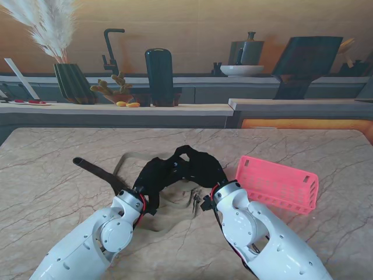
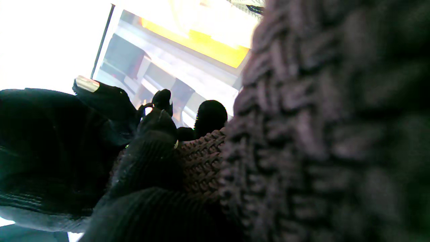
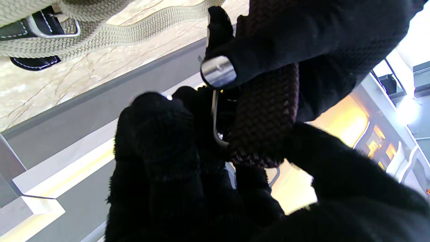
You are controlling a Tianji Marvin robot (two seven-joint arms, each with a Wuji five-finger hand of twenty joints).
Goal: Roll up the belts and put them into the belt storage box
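Note:
A dark brown woven belt (image 1: 96, 170) trails across the marble table to my left, and its other end is gathered between both black-gloved hands. In the right wrist view its rolled part (image 3: 265, 117) sits pinched by the fingers (image 3: 158, 141) beside a metal buckle piece (image 3: 218, 71). My left hand (image 1: 152, 178) and right hand (image 1: 201, 166) meet at the table's middle, both shut on this belt. The weave (image 2: 319, 134) fills the right half of the left wrist view. A beige woven belt (image 3: 134, 23) lies loose on the table under the hands. The pink storage basket (image 1: 280, 185) stands to the right of my right hand.
The beige belt's buckle (image 1: 195, 202) lies between my two wrists. Beyond the table's far edge runs a counter with a vase of pampas grass (image 1: 73, 81), a dark container (image 1: 159, 76) and a bowl (image 1: 241, 70).

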